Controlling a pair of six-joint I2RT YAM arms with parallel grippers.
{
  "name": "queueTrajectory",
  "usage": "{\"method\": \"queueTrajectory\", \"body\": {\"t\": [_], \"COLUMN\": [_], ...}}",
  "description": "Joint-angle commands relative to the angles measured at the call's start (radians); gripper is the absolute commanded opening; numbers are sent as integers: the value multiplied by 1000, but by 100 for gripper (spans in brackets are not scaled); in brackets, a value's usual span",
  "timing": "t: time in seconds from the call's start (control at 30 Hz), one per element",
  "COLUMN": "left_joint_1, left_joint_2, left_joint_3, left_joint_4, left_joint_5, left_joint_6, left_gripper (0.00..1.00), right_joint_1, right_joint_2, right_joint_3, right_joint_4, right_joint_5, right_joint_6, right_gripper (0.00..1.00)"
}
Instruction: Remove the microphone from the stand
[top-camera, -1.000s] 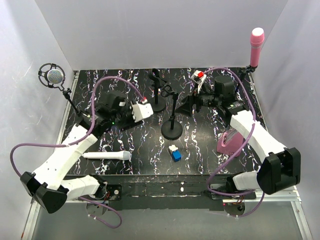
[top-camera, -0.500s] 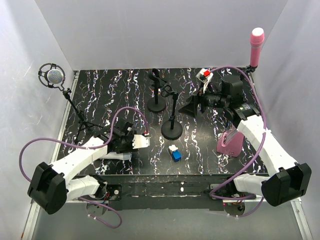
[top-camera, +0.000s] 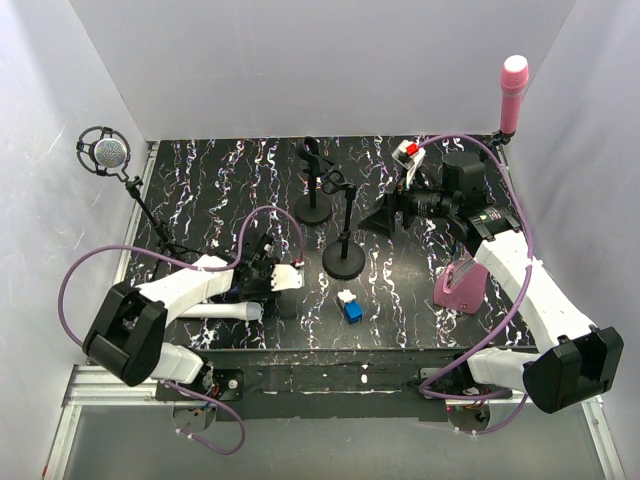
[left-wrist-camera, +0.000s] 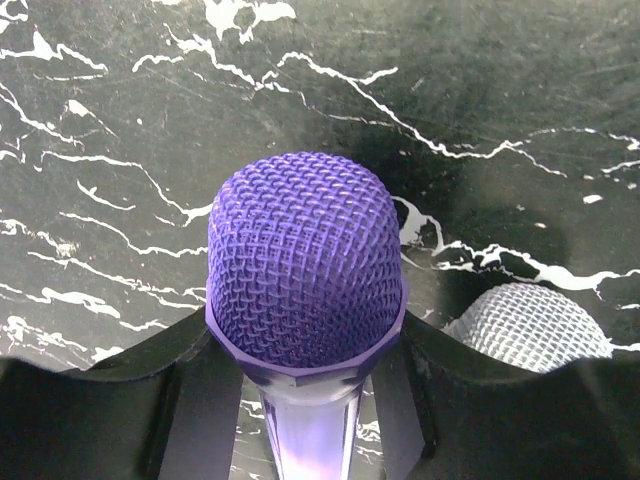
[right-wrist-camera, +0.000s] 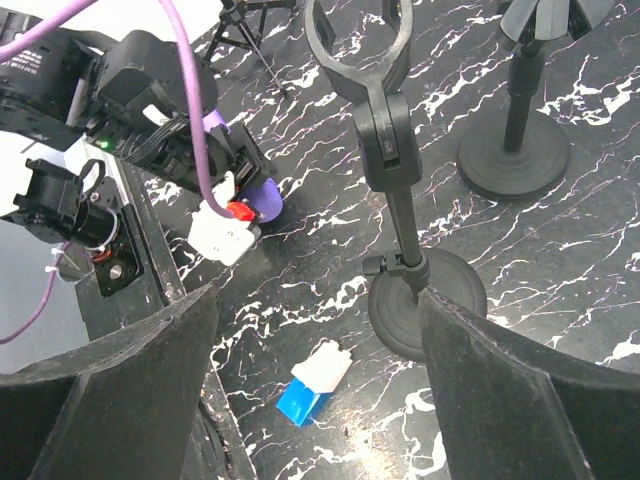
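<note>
Tabletop (top-camera: 400, 300) blk marble (white veins), w/ white walls (top-camera: 300, 60).

No lettering or label is legible on anything here.

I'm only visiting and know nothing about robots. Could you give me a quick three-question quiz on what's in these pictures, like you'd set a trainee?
1. True or false: the left gripper is closed on a purple microphone.
2. What colour is the upright microphone at the far right corner of the table? A. green B. pink C. yellow
3. How many of the black stands in the middle of the table hold nothing?

Key: 1 true; 2 B; 3 two.
</note>
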Motion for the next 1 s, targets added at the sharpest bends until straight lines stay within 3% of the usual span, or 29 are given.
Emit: {"method": "queueTrajectory", "body": {"t": [0.0, 0.3, 0.53, 0.73, 0.97], "left_joint_1": [21, 58, 81, 81, 81], "left_joint_2": [40, 83, 83, 37, -90], "left_joint_3": [76, 116, 132, 237, 448], "left_joint_4": [7, -34, -54, -168, -214], "left_joint_5": [49, 97, 121, 198, 448], "left_joint_6": [8, 22, 39, 14, -15], "left_gripper": [40, 50, 50, 51, 70], "right_joint_1": [3, 3, 3, 3, 4], "right_joint_2": [-9, 8, 5, -11, -31], "right_joint_3": [27, 55, 64, 36, 7], "right_joint_4": [-12, -41, -81, -113, -145], "right_joint_5": [-14, -10, -13, 35, 26], "right_joint_6": [-30, -33, -77, -106, -186], "right_gripper": [87, 87, 87, 86, 85]}}
